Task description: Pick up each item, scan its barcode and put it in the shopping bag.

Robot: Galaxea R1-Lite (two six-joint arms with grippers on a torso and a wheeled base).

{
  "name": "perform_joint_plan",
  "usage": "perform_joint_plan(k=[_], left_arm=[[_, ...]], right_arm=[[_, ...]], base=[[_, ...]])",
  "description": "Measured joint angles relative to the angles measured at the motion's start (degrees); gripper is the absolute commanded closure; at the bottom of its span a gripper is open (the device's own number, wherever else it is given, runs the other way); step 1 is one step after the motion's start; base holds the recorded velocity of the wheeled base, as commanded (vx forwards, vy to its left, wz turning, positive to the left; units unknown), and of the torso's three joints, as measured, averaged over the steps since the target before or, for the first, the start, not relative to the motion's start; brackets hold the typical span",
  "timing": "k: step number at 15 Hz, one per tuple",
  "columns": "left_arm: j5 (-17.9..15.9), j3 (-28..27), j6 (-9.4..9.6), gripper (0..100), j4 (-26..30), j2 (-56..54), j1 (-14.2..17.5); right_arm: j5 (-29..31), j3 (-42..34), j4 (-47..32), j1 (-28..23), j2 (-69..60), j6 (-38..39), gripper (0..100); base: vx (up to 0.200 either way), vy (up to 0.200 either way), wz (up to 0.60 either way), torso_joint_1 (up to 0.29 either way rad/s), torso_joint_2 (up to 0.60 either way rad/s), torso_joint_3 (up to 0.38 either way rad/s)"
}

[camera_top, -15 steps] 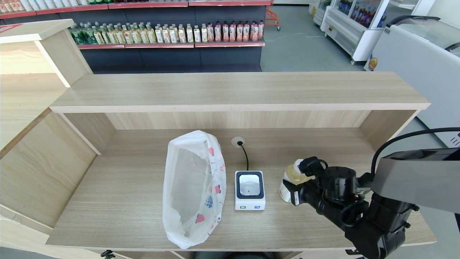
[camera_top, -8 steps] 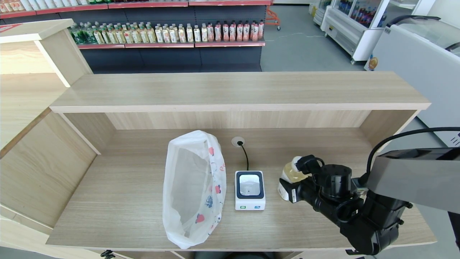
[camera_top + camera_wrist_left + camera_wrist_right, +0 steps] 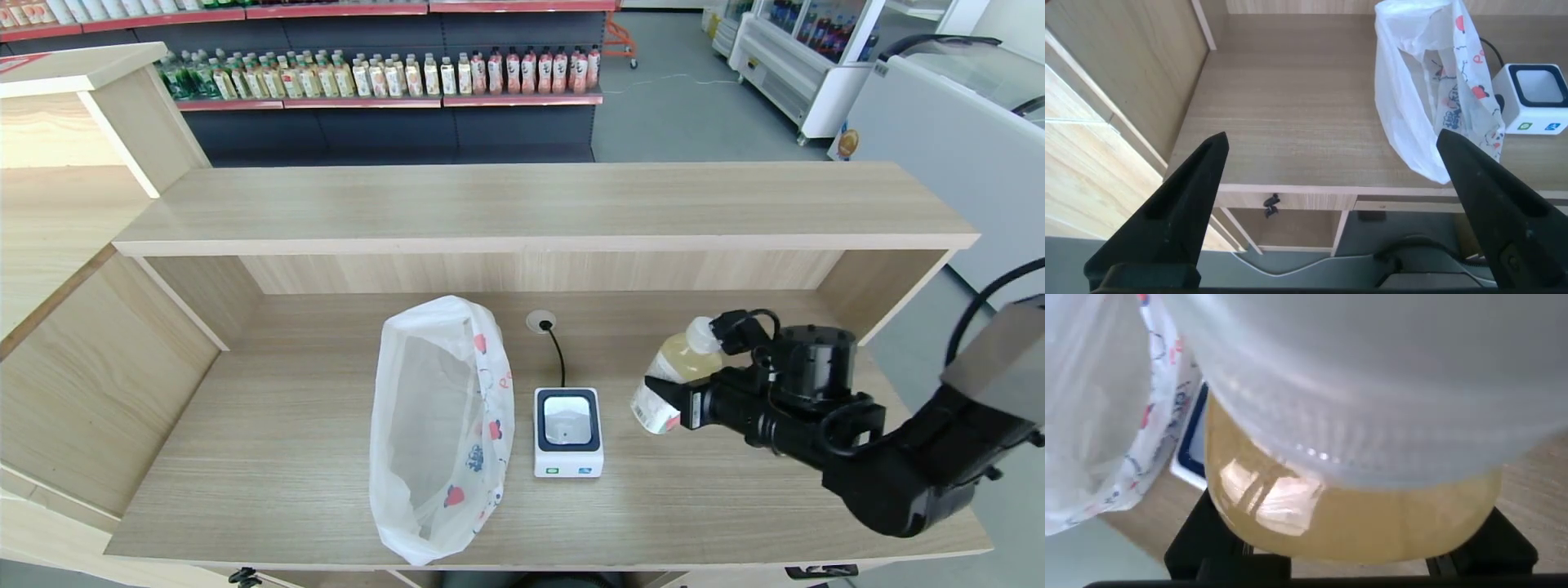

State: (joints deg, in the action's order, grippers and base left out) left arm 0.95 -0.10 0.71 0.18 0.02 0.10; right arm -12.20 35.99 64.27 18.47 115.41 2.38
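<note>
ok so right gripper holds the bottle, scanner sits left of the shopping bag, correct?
No: the scanner sits right of the shopping bag, per the head view. The right gripper does hold the bottle.

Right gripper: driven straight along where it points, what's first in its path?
Right gripper points toward the robot's left, shut on the drink bottle. The bottle looks raised, so it likely passes over the barcode scanner and meets the shopping bag first; height is hard to judge.

shopping bag (image 3: pixel 441 425) left of scanner (image 3: pixel 567 430), bottle (image 3: pixel 678 367) right
</note>
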Motion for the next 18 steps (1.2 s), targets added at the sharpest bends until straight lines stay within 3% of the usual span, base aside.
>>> perform_joint_plan(k=[5,7,12,18], left_arm=[[0.0,0.0,0.0,0,0.0,0.0,-0.05],[0.0,0.0,0.0,0,0.0,0.0,-0.05],[-0.02,0.0,0.0,0,-0.02,0.0,-0.02],[0.0,0.0,0.0,0,0.0,0.0,-0.05]], right_arm=[[-37.25,-1.97,-25.69,-7.07,-24.21,5.41,100],[-47.38,-2.22,-33.04,-7.81,-31.84,6.86,100],[-58.42,-3.9,-38.24,-4.41,-42.18,8.11,100],[-59.97,-6.03,-38.22,-2.62,-44.98,5.39,100]], base=[[0.0,0.0,0.0,0.0,0.0,0.0],[0.0,0.0,0.0,0.0,0.0,0.0],[0.0,0.0,0.0,0.0,0.0,0.0],[0.0,0.0,0.0,0.0,0.0,0.0]])
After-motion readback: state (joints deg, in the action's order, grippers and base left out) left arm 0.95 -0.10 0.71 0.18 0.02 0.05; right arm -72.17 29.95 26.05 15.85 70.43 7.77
